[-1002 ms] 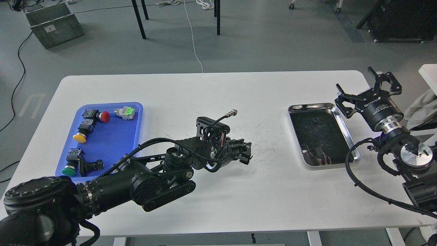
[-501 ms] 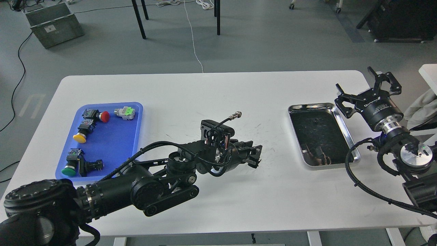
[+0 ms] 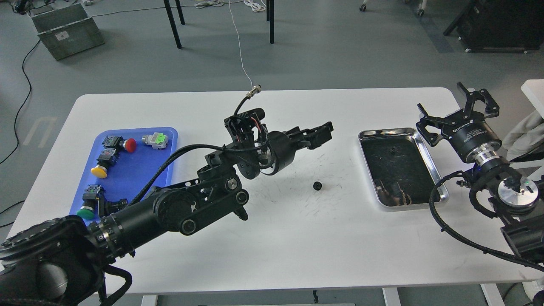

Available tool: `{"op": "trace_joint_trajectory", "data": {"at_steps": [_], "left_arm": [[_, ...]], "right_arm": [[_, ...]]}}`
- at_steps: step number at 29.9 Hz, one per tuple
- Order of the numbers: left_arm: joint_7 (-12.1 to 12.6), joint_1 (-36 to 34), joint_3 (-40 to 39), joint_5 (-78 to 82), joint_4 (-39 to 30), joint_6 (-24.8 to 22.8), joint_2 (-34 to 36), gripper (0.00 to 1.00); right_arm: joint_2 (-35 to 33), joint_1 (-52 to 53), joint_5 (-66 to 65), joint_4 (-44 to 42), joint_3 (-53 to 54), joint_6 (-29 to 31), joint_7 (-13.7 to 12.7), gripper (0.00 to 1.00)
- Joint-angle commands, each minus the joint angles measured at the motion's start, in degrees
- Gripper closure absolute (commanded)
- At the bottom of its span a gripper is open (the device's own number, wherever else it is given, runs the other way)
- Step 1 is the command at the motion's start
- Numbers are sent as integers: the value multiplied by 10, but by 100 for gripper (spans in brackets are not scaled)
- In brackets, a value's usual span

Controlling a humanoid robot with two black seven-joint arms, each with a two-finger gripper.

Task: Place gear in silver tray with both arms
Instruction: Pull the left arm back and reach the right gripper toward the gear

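A tiny black gear [image 3: 316, 185] lies on the white table [image 3: 297, 238], between my two arms and left of the silver tray [image 3: 384, 132]. My left gripper [image 3: 319, 134] is raised above and slightly behind the gear, its fingers a little apart and empty. A second small black toothed piece [image 3: 393, 149] lies inside the silver tray near its far end. My right gripper [image 3: 451, 109] is open and empty, held just beyond the tray's far right corner.
A blue plastic tray [image 3: 140, 170] at the left holds several push-button switches with red [image 3: 131, 145], yellow [image 3: 99, 171] and green [image 3: 86, 212] caps. My left arm lies across the table's left half. A white object [image 3: 533, 91] stands at the right edge.
My left gripper moved right, then lifted up and back off the table. The gear now lies bare on the table where the gripper was. The right arm has not moved.
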Motion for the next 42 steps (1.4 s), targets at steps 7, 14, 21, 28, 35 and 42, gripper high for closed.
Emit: {"op": "trace_joint_trajectory", "data": {"at_steps": [7, 14, 21, 28, 35, 42], "left_arm": [[-1, 4, -119, -185, -1, 63, 77, 2], [-17, 52, -222, -355, 0, 67, 180, 2], [-69, 132, -271, -499, 10, 54, 232, 2], [-123, 159, -286, -615, 99, -67, 244, 2], [-128, 160, -287, -631, 161, -192, 240, 2], [-133, 160, -278, -624, 164, -208, 243, 2]], "right_arm": [[-1, 24, -5, 52, -9, 0, -1, 5], [-1, 51, -75, 104, -24, -1, -4, 5], [-14, 82, -205, 208, -93, -35, -9, 5], [-44, 224, -315, 218, -314, -44, -30, 4], [-46, 320, -519, 238, -466, -52, -33, 3], [-51, 322, -713, 264, -530, -56, -33, 2]]}}
